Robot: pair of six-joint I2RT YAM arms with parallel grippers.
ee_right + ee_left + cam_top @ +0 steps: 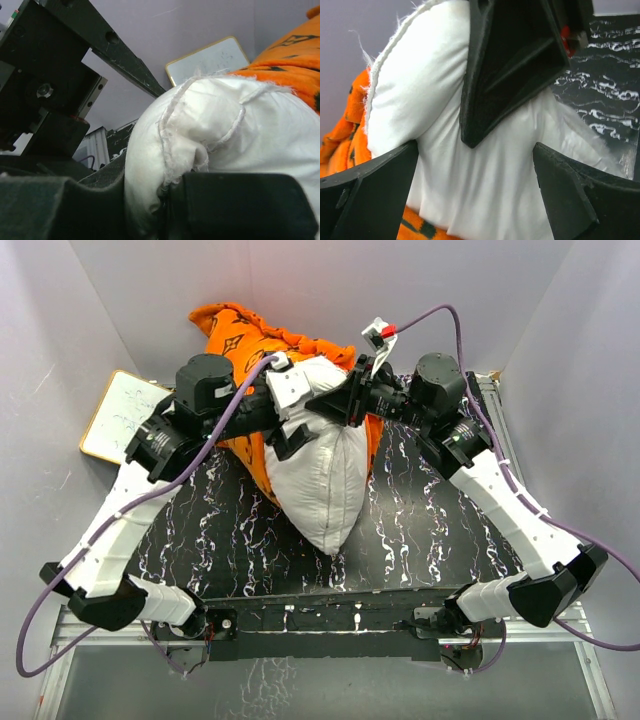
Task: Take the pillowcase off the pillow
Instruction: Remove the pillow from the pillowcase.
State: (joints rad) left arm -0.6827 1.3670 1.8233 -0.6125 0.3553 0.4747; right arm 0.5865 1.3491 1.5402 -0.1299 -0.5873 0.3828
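Note:
The white pillow (325, 475) is held up over the middle of the table with its near corner pointing at the arm bases. The orange pillowcase (250, 335) is bunched behind and under its far end, with strips showing on both sides. My right gripper (338, 400) is shut on the pillow's far seamed corner (200, 125), which is pinched between its fingers (172, 200). My left gripper (476, 150) is open, its fingers on either side of the white pillow (485, 190) just below the right gripper's finger. Orange fabric (347, 130) shows at its left.
A small wood-framed whiteboard (120, 412) lies at the back left by the wall and also shows in the right wrist view (210, 62). The black marbled tabletop (430, 525) is ringed by grey walls. A metal rail (500, 400) runs along the right edge.

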